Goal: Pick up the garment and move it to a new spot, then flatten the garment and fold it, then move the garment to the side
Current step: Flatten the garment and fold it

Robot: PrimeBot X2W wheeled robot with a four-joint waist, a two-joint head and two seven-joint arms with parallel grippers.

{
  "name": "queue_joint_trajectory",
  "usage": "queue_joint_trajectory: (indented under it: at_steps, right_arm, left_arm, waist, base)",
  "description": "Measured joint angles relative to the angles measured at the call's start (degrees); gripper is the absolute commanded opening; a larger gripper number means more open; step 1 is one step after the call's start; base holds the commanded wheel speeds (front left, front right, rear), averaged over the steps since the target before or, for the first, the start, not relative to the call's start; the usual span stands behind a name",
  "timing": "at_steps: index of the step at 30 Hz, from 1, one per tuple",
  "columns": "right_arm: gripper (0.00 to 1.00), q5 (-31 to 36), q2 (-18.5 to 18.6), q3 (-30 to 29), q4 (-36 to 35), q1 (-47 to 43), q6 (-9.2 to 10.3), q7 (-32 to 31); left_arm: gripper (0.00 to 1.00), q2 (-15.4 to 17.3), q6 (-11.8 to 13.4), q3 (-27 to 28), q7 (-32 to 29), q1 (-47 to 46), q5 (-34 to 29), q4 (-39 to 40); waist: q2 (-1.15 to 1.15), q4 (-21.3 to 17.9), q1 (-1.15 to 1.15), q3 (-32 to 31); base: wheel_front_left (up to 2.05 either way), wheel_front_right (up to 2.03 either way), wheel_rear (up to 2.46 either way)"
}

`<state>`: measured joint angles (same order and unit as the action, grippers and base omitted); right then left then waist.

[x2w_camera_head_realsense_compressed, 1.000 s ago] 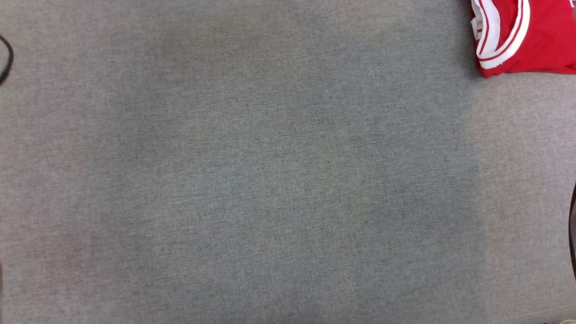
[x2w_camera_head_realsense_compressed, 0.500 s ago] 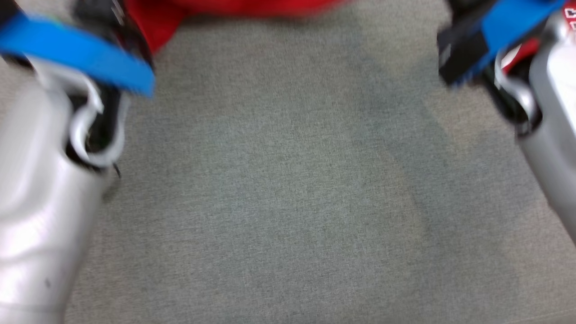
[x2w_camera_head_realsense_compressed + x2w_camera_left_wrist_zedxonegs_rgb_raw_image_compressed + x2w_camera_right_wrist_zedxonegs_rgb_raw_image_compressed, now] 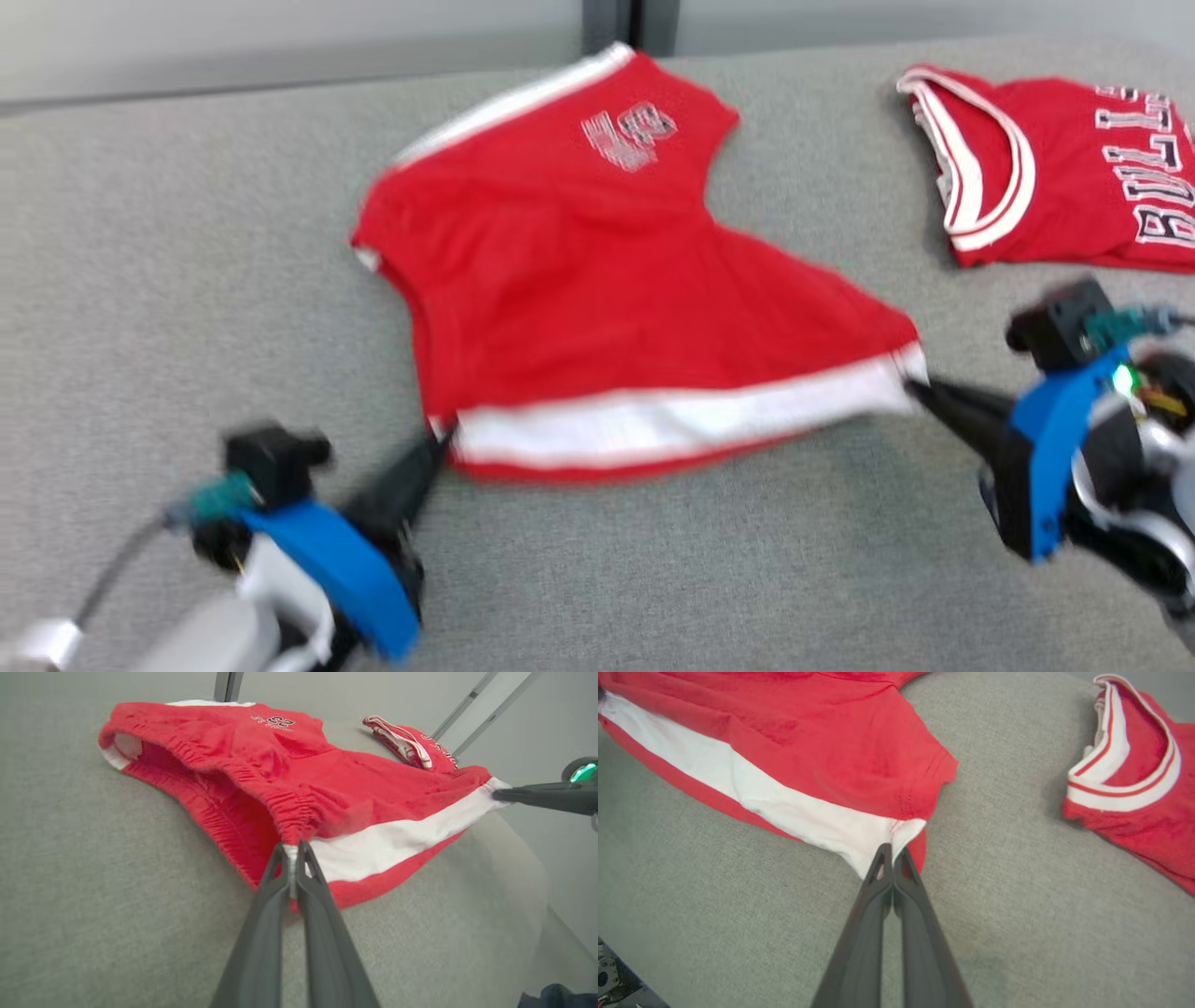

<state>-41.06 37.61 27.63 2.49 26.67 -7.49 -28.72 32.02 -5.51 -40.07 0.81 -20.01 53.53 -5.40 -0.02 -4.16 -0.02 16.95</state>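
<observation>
The garment (image 3: pixel 597 308) is a pair of red shorts with a white side stripe and a "23" print, spread on the grey cloth surface (image 3: pixel 653 579). My left gripper (image 3: pixel 446 437) is shut on its near left corner, at the elastic waistband end (image 3: pixel 292 847). My right gripper (image 3: pixel 913 387) is shut on the near right corner of the white stripe (image 3: pixel 893 848). The stripe edge is stretched between the two grippers. In the left wrist view the garment (image 3: pixel 355 793) bunches open at the waistband, and the right gripper (image 3: pixel 497 794) pinches the far corner.
A second red piece, a folded jersey (image 3: pixel 1055 177) with white trim and lettering, lies at the back right, apart from the shorts. The surface's back edge meets a pale wall with a dark post (image 3: pixel 611 23). Bare grey cloth lies in front and to the left.
The head camera has swung up from bare grey cloth, so the whole picture shifted; the shorts and both shut grippers are now in it.
</observation>
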Motion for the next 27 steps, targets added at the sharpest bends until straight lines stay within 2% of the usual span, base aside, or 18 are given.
queue_joint_trajectory:
  at_steps: [4,8,12,17,21,27]
  right_arm:
    - [0.0,-0.6,0.1,-5.9,-5.1,-10.4,0.0,-7.5]
    - [0.0,0.2,-2.5,-12.8,-10.7,-20.6,0.0,-15.4]
    - [0.0,2.9,-7.3,-20.6,-17.3,-30.6,0.0,-23.5]
    - [0.0,5.3,-14.5,-28.8,-26.1,-38.8,0.0,-32.2]
    - [0.0,7.3,-16.5,-31.4,-31.7,-38.0,0.0,-34.0]
    - [0.0,7.3,-13.9,-29.1,-31.6,-27.7,0.0,-34.4]
  left_arm:
    - [0.0,2.0,1.8,-4.4,-5.1,6.2,0.0,4.4]
    - [0.0,4.5,4.5,-6.8,-9.9,11.4,1.9,9.7]
    - [0.0,7.9,7.7,-7.3,-12.8,15.4,3.4,15.8]
    - [0.0,10.9,11.3,-7.4,-14.9,18.7,4.5,22.2]
    - [0.0,10.3,12.2,-6.3,-14.5,18.6,5.6,24.5]
    - [0.0,7.4,9.5,-2.7,-14.6,13.6,10.5,24.1]
  waist:
    - [0.0,0.7,-0.01,-2.7]
    - [0.0,1.4,0.0,-4.6]
    - [-0.01,2.0,0.0,-5.6]
    - [0.0,2.6,0.01,-5.7]
    - [0.0,3.1,0.01,-5.4]
    - [0.01,3.5,0.02,-4.9]
  base:
    - [0.0,0.0,0.0]
    - [0.0,0.0,0.0]
    - [0.0,0.0,0.0]
    - [0.0,0.0,0.0]
    - [0.0,0.0,0.0]
    - [0.0,0.0,0.0]
